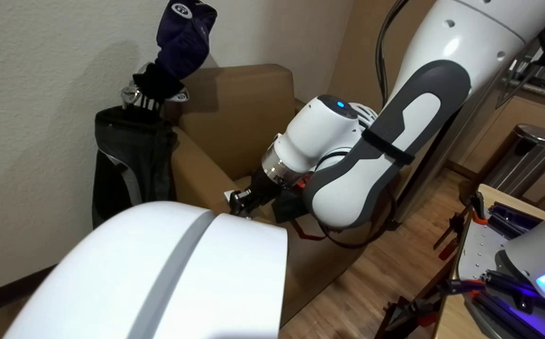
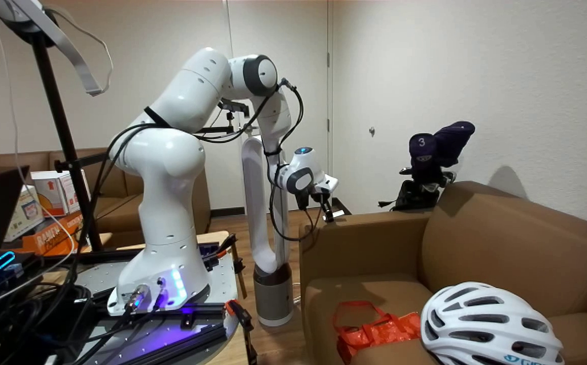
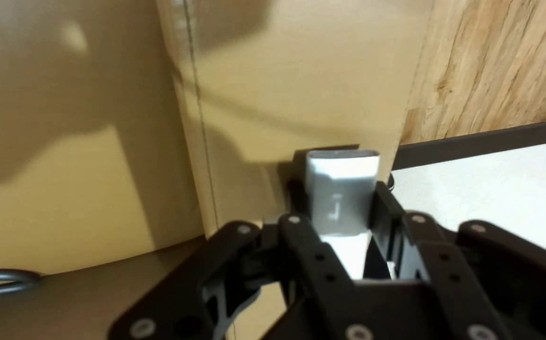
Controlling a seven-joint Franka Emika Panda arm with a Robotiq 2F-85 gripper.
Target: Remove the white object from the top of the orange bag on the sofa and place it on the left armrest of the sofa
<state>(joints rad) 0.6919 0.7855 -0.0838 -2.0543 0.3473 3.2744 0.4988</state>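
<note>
The white object (image 3: pixel 343 193) is a small block with a faint mark on its face. It is between the fingers of my gripper (image 3: pixel 339 203), which look shut on it. In both exterior views the gripper (image 1: pixel 240 203) (image 2: pixel 327 213) and white object (image 1: pixel 229 195) (image 2: pixel 337 214) are at the top of the left armrest (image 2: pixel 374 223), toward its front end. I cannot tell whether the object touches the armrest (image 3: pixel 301 104). The orange bag (image 2: pixel 384 332) lies crumpled on the seat of the tan sofa (image 2: pixel 496 238). It is out of the wrist view.
A white helmet (image 2: pixel 491 324) sits beside the bag. A golf bag (image 1: pixel 133 155) with covered clubs stands behind the left armrest. A tall white fan (image 2: pixel 268 253) stands beside the sofa front. A cable (image 2: pixel 278 228) loops below the wrist. The robot's table (image 2: pixel 227 289) has clamps.
</note>
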